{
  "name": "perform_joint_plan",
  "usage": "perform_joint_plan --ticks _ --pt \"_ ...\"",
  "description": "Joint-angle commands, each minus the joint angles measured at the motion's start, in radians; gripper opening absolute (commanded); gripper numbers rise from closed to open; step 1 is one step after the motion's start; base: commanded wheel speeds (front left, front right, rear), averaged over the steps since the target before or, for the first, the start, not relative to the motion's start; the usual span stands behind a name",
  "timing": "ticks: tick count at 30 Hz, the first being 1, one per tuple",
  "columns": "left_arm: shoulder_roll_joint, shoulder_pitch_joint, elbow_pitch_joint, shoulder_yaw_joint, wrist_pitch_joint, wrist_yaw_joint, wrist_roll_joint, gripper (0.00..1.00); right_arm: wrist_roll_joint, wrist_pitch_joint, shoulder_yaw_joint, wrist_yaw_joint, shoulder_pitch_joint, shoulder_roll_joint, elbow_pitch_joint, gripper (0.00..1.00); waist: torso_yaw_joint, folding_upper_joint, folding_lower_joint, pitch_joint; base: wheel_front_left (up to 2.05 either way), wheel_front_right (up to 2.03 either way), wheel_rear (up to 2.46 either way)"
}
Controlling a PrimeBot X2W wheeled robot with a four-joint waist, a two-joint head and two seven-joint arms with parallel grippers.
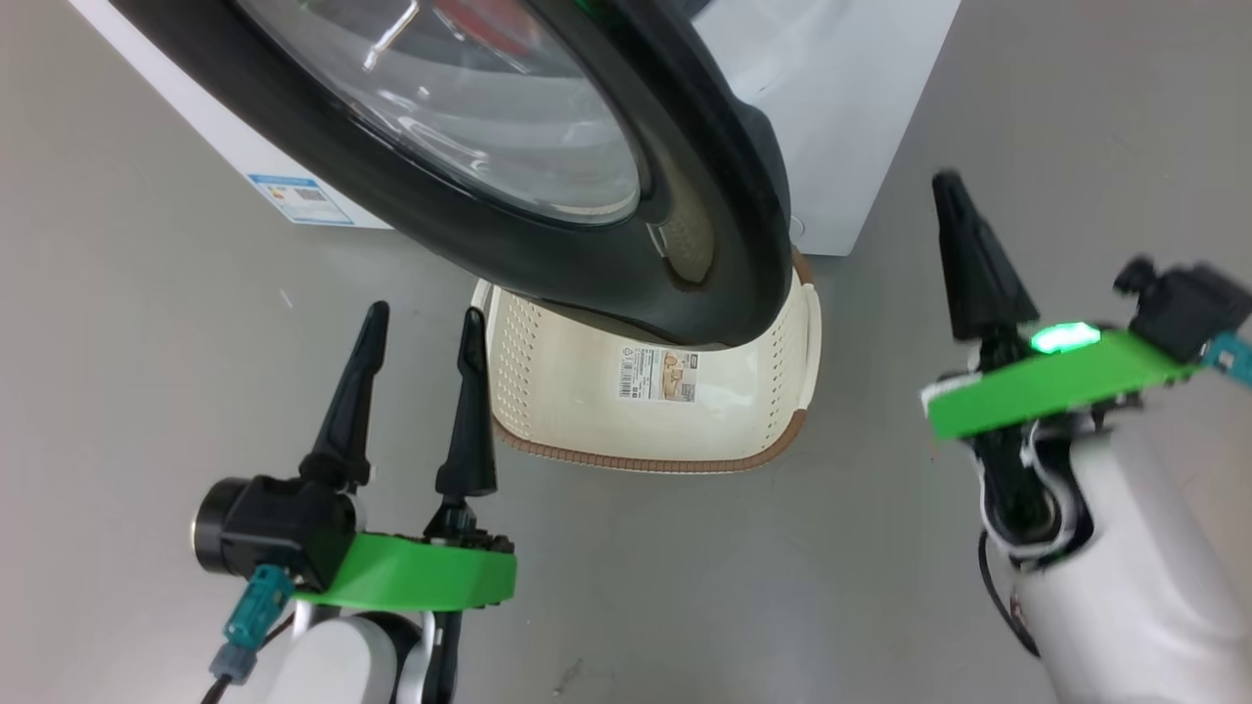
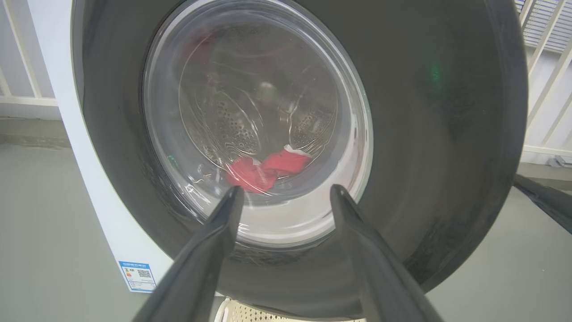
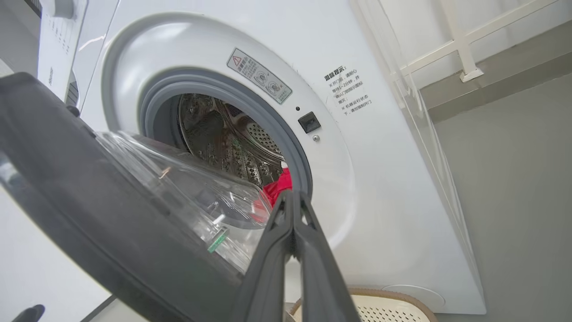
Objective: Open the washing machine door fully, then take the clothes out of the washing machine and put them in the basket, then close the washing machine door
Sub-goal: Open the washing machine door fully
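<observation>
Door state: the washing machine door stands partly open, swung out from the washing machine. From the head view its black frame hangs over the far end of the basket.

Basket: sits on the grey floor just in front of the machine. No fabric in it. A paper label lies on its floor.

Clothes: the red clothes lie low in the steel drum. They show through the gap between door and grey rubber ring, and also through the door glass in the left wrist view.

Left gripper: fingers spread wide, nothing between them. It hovers over the floor beside the basket's left end, below the door. Its wrist view looks straight at the outer face of the door.

Right gripper: fingers pressed together into one point, holding nothing. It sits off to the right of the door, apart from it, and its wrist view aims at the drum opening.

Blue label sticker at the machine's lower front corner.
</observation>
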Motion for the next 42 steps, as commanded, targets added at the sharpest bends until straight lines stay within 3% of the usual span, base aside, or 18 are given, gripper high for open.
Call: perform_joint_plan --ticks 1,5,11,20,29,42 --pt "0.017 -0.003 -0.03 0.027 -0.008 0.009 -0.005 1.0 0.051 0.028 0.028 0.001 -0.044 0.009 -0.02 0.0 0.004 0.0 0.0 0.003 0.0 0.0 0.0" --pt "0.017 -0.002 -0.031 0.021 -0.008 0.013 -0.011 1.0 0.178 0.138 0.042 0.001 -0.111 0.009 -0.02 0.0 0.013 0.0 0.0 0.007 0.0 0.0 0.0" --pt "0.017 -0.002 -0.028 0.015 -0.008 0.017 -0.015 1.0 0.474 0.341 0.02 0.001 -0.182 0.009 -0.008 0.0 0.025 0.0 0.0 0.008 0.0 0.0 0.0" --pt "0.017 0.001 -0.019 0.009 -0.008 0.019 -0.013 1.0 0.827 0.744 -0.016 0.001 -0.314 0.005 0.132 0.0 0.026 0.0 0.0 0.013 0.0 0.0 0.0" --pt "0.017 -0.004 -0.017 0.002 -0.008 0.018 -0.013 1.0 0.933 0.922 0.005 0.001 -0.403 -0.023 0.232 0.0 0.027 0.0 0.0 0.018 0.0 0.0 0.0" --pt "0.017 0.001 -0.008 0.006 -0.008 0.023 -0.016 1.0 0.978 0.989 0.06 0.001 -0.386 -0.02 0.262 0.0 0.052 0.0 0.0 -0.007 0.0 0.0 0.0"
